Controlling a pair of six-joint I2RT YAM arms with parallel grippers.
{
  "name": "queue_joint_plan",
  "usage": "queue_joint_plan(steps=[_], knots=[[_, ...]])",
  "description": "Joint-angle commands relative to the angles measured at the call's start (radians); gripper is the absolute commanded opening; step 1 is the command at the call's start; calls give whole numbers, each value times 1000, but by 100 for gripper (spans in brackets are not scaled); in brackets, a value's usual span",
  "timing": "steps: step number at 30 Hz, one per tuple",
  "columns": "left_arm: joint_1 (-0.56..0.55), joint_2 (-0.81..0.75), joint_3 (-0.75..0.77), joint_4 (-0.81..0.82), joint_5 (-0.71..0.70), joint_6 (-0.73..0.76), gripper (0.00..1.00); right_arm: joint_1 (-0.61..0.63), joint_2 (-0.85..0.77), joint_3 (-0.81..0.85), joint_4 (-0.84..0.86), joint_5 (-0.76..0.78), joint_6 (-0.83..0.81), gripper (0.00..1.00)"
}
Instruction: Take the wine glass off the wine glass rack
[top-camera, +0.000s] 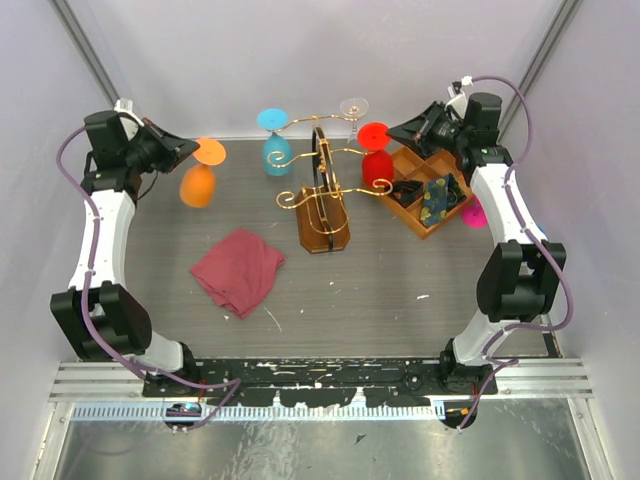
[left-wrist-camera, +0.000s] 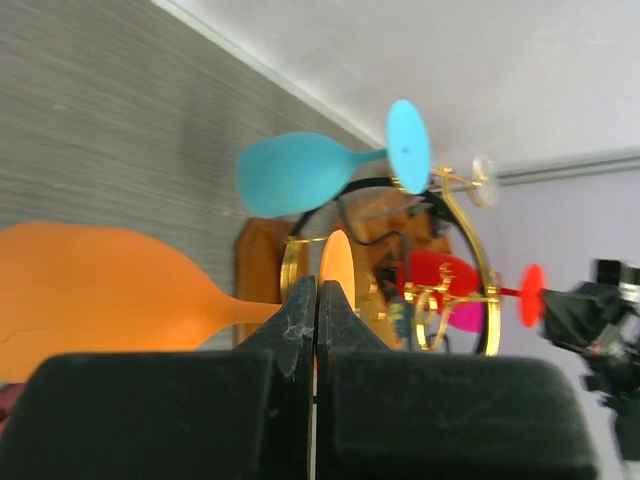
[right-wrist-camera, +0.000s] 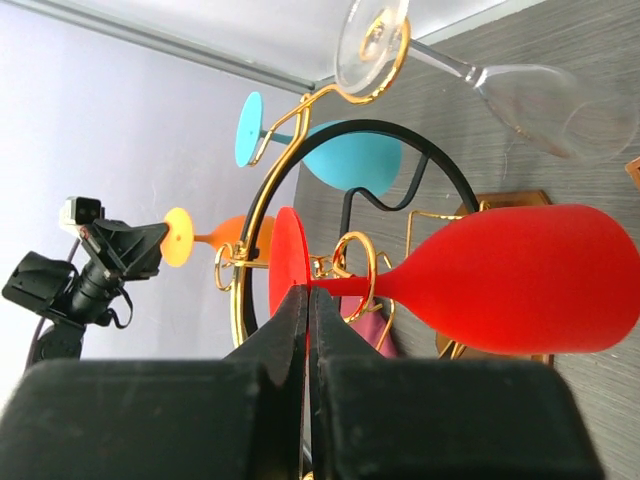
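Red wine glass, opaque with a round bowl (right-wrist-camera: 520, 275), is the one in hand. The right gripper (right-wrist-camera: 308, 292) is clenched on the edge of its flat foot, with the bowl lying out toward 3 o'clock in the wrist view. Close to the fingertips the stem runs through a curl of the wine glass rack (top-camera: 322, 222), the upright stand of gold wire arms, dark hoop and brown wooden base. The glass therefore hangs at the rack's 2 o'clock, not yet freed.

Further round, a teal wine glass (top-camera: 276, 152) hangs at 11 o'clock and a clear wine glass (right-wrist-camera: 540, 95) at 1 o'clock. The left gripper (left-wrist-camera: 316, 292) is pinched on the edge of the foot of an orange wine glass (left-wrist-camera: 100, 300), held in the air well apart from the rack at 9 o'clock.

My worry is a pull away from the curl's open side. It could catch the foot on the wire and drag or tip the rack, shaking the other glasses loose. Held by the foot, the bowl could also swing and strike the compartmented wooden tray (top-camera: 415, 222) at 3 o'clock.
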Motion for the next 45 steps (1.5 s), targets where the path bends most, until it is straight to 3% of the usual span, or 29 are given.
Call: queue_joint_plan(steps=[1, 9, 15, 19, 35, 45], knots=[[-2, 0, 150, -247, -192, 204, 0, -18, -84, -5, 65, -22, 7, 1], [-119, 187, 434, -660, -749, 465, 0, 2, -107, -77, 67, -52, 7, 1], [-255, 329, 486, -764, -1150, 566, 0, 53, -76, -69, 101, -68, 28, 1], [-283, 412, 490, -818, -1317, 575, 0, 76, -30, -23, 136, -86, 62, 1], [-279, 576, 399, -815, -1623, 658, 0, 35, 103, 118, 330, -120, 248, 1], [-295, 755, 399, -840, -1641, 660, 0, -26, 113, 132, 434, -188, 314, 1]])
